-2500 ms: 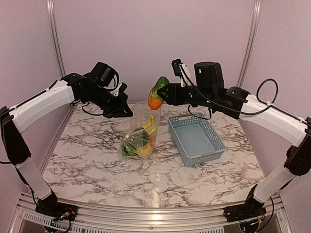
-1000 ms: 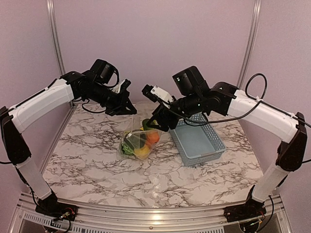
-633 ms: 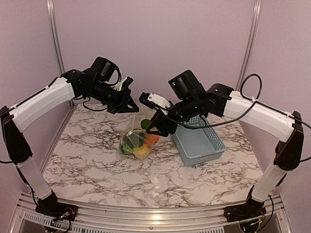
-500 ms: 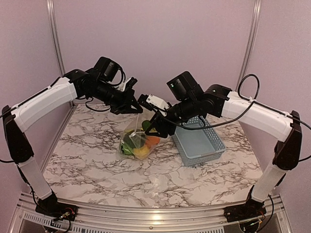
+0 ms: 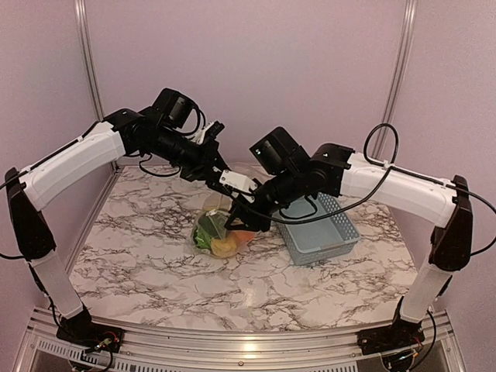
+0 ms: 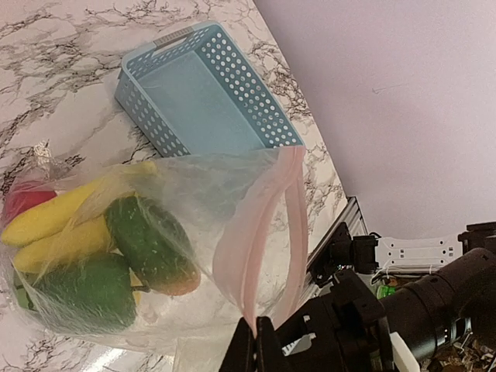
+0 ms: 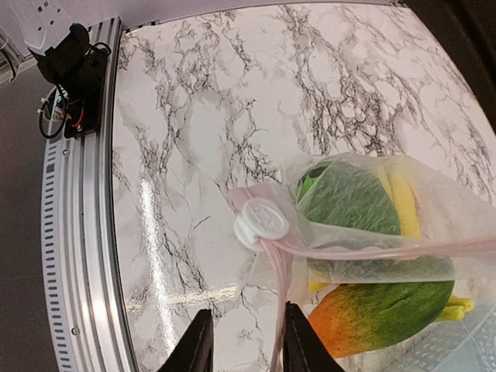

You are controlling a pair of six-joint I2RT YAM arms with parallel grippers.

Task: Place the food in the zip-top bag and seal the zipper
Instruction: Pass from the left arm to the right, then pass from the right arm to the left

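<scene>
At the left, one end of the pink press-seal zipper (image 6: pixel 242 236) is pinched by the left gripper (image 6: pixel 253 341), whose jaws are pressed fully together on it. By this hold the mouth of the clear crinkly zip-top bag (image 6: pixel 201 186) is kept lifted above the marbled table top (image 5: pixel 139 256). The corner is presumably held high so that the mouth is drawn taut and the load is left hanging below it.

In the middle, the bright plastic toy food (image 6: pixel 147 244) is seen inside the bag, heaped in its lower part, which appears to rest on the table. Yellow banana-like pieces, a green pepper, a green piece shading to orange and a glimpse of red can be made out. No piece is seen outside the bag, so filling is judged finished and sealing is judged the step in hand. The mouth is not yet shut, as the two sides of the strip are bowed apart.

To the right of the bag, the right gripper (image 7: pixel 246 318) is set low at the strip's other end. Its jaws are partly apart, the strip runs between them, and nothing is clamped. A white round disc (image 7: pixel 262 221) sits on the strip just beyond the fingers, and its purpose cannot be told. The placement suggests a pinch against the left gripper's pull.

At the far right, the grey-blue slotted plastic basket (image 5: pixel 322 229) lies near the bag but apart from it, with nothing seen in it.
</scene>
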